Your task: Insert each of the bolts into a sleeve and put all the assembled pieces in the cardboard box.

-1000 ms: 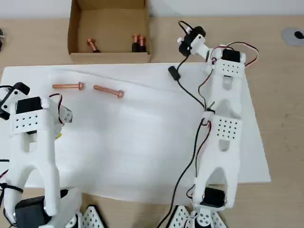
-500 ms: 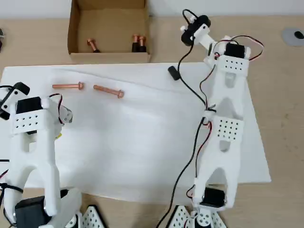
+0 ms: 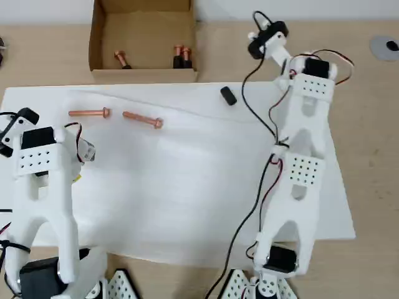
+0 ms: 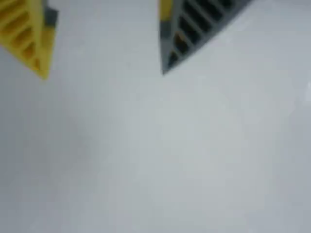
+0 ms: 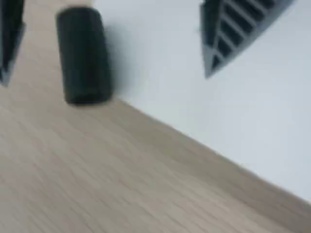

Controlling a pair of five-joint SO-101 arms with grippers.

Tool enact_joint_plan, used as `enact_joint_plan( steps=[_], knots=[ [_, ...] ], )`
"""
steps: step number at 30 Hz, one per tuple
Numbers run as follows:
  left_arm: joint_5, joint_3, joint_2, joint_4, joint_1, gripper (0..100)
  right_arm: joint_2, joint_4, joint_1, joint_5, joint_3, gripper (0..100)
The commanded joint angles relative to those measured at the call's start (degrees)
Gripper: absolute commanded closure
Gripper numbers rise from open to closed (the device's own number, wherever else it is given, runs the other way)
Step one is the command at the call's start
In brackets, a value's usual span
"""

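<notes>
Two copper bolts (image 3: 89, 113) (image 3: 143, 119) lie on the white sheet (image 3: 187, 180) at the far left. A black sleeve (image 3: 228, 95) rests near the sheet's far edge. It appears as a dark cylinder (image 5: 82, 56) in the right wrist view, where sheet meets wood. My right gripper (image 5: 107, 76) is open, and the sleeve lies between its dark fingers (image 5: 233, 34) without touching them. The right arm (image 3: 305, 87) stretches toward the far side, right of the sleeve. My left gripper (image 4: 104, 73) is open over bare sheet, its yellow finger (image 4: 29, 34) apart from the other. The left arm (image 3: 40, 156) stands at the left edge.
The cardboard box (image 3: 96, 43) sits at the far side and holds one assembled piece (image 3: 121, 59) and two more (image 3: 182, 56). A black cable (image 3: 255, 131) runs down along the right arm. Bare wood surrounds the sheet.
The right arm's wrist has swung to the right and farther back, away from the sleeve. The sleeve and bolts have stayed put, and the left arm has kept still.
</notes>
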Motion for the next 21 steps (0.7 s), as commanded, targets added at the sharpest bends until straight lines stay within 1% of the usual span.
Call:
enact_joint_plan(
  steps=[1, 5, 13, 21],
  knots=[
    [-0.3, -2.7, -0.2, -0.1, -0.4, 83, -4.3, -1.4, 2.9, -0.6, -3.2, 71.7],
    [-1.7, -2.7, -0.2, 0.0, -0.4, 83, -4.1, -1.4, 3.4, 0.4, -3.1, 71.7],
    [-1.7, -2.7, -0.4, 0.2, -0.4, 83, -2.9, -4.4, 3.4, 0.3, -1.1, 71.6],
    [-1.8, -2.7, -0.4, 0.2, -0.4, 83, -1.5, -3.4, 4.3, 0.6, -0.9, 71.6]
  ],
)
